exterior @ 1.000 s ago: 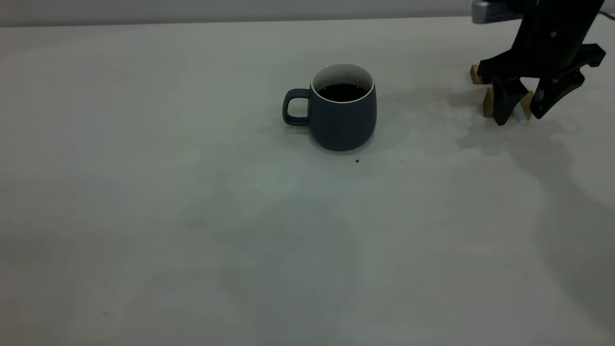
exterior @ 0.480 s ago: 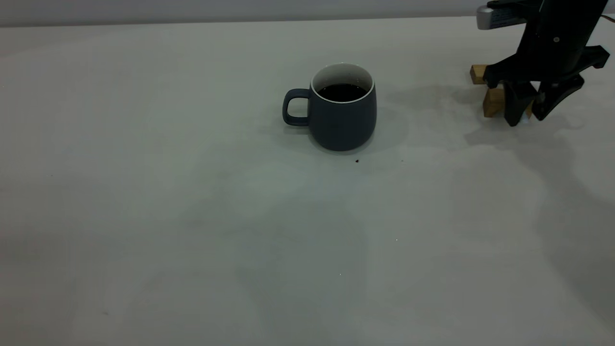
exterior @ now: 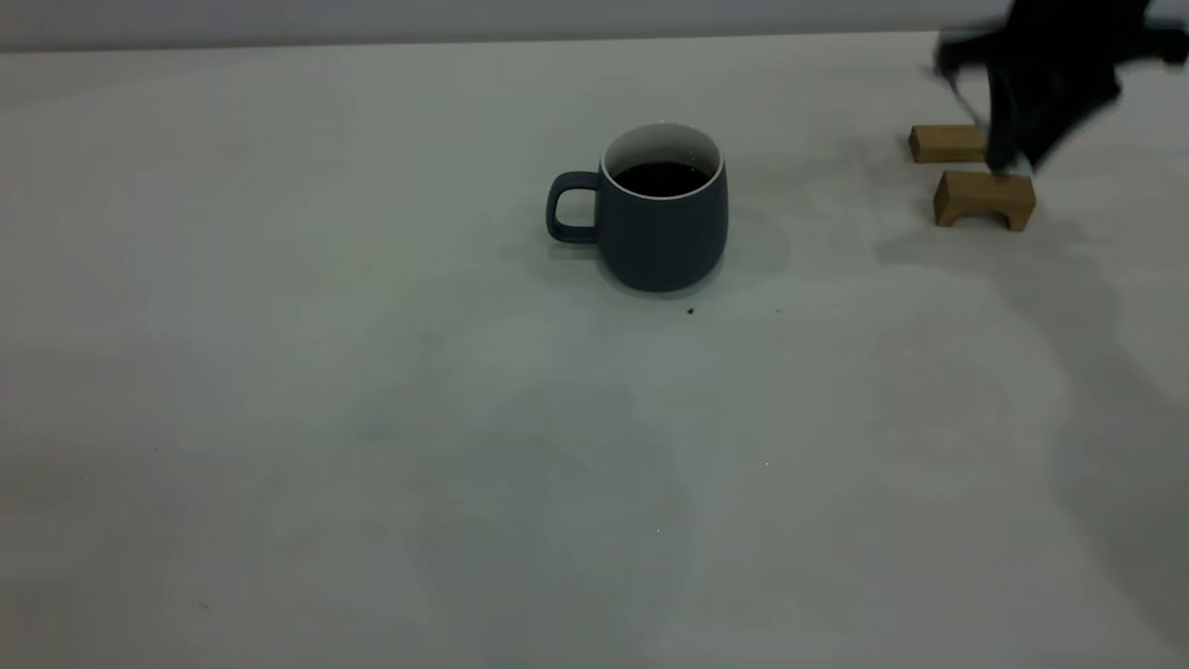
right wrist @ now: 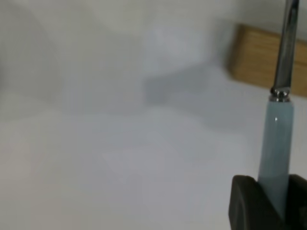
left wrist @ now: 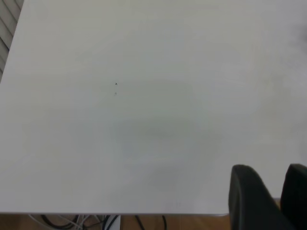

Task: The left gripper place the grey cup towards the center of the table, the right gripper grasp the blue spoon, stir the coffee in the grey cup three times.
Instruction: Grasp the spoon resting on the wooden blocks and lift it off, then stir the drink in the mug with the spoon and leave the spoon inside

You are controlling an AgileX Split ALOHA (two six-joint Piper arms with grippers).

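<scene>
1. Now the table (exterior: 372,418) is the widest thing in view, an off-white matte surface with a few small dark specks.
2. The grey cup (exterior: 661,223) stands upright near the middle of the table with its handle toward the exterior view's left. It is in the same place as half a second ago, and the coffee (exterior: 661,178) inside is dark and flat.
3. The right gripper (exterior: 1017,153) has risen from the table since the earlier picture and is now blurred at the far right, above the wooden blocks.
4. The right wrist view shows its fingers (right wrist: 247,203) closed narrowly on the pale handle of the blue spoon (right wrist: 278,148), whose metal part points away from the gripper.
5. The two wooden blocks (exterior: 985,197), earlier partly hidden by the gripper, are now both uncovered, and no spoon lies on them.
6. The left gripper (left wrist: 271,199) is seen only in its own wrist view, above bare table, with its two fingers a narrow gap apart and nothing between them.
</scene>
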